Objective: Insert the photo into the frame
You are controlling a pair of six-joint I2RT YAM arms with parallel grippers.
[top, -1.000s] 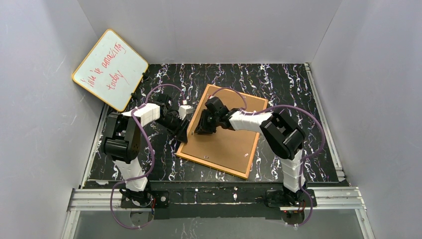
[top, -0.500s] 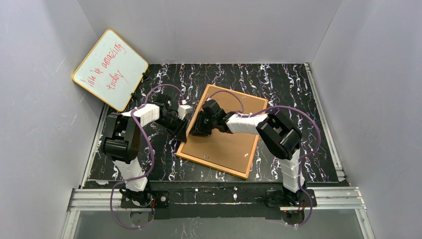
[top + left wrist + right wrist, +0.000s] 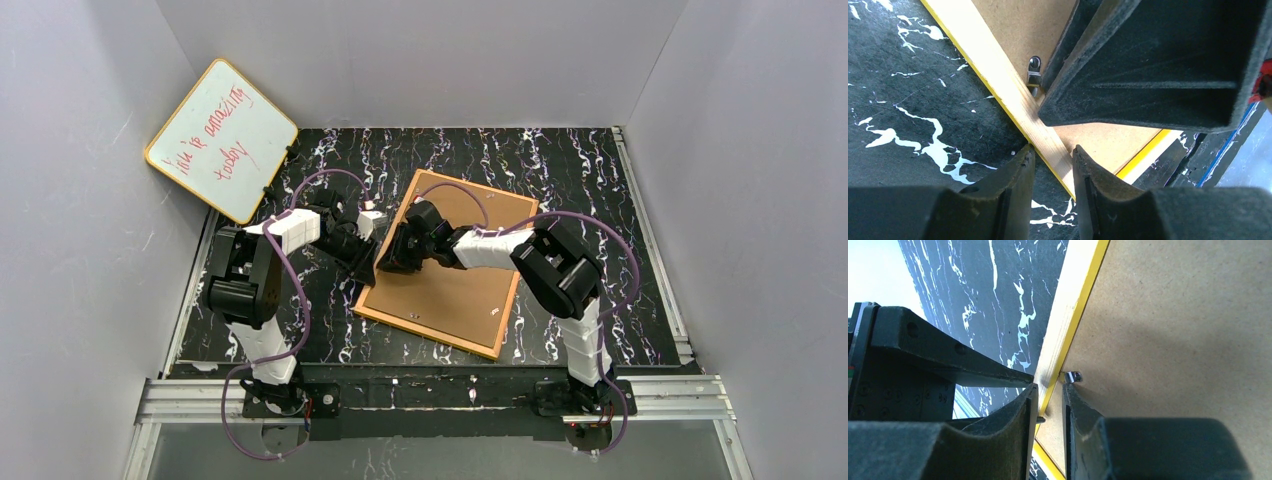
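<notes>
Yellow-edged thin wooden picture frame [image 3: 998, 75] lies face down on the black marbled counter [image 3: 570, 170], with the brown backing board [image 3: 460, 290] in place. The photo is unseen, probably underneath. Left jaws, narrowly parted, straddle one rail; right jaws, also narrowly parted, are at its inner side beside a small metal clip [image 3: 1073, 376]; I cannot tell whether they grip. Fastening the clips seems left to do.

right gripper [image 3: 1049, 387] close before left gripper [image 3: 1050, 152]

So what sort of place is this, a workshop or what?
Most likely a robotics lab test cell: plain pale grey walls box in a black white-veined tabletop, and two white-and-black robot arms are bolted to a silver aluminium rail at its near edge.
</notes>
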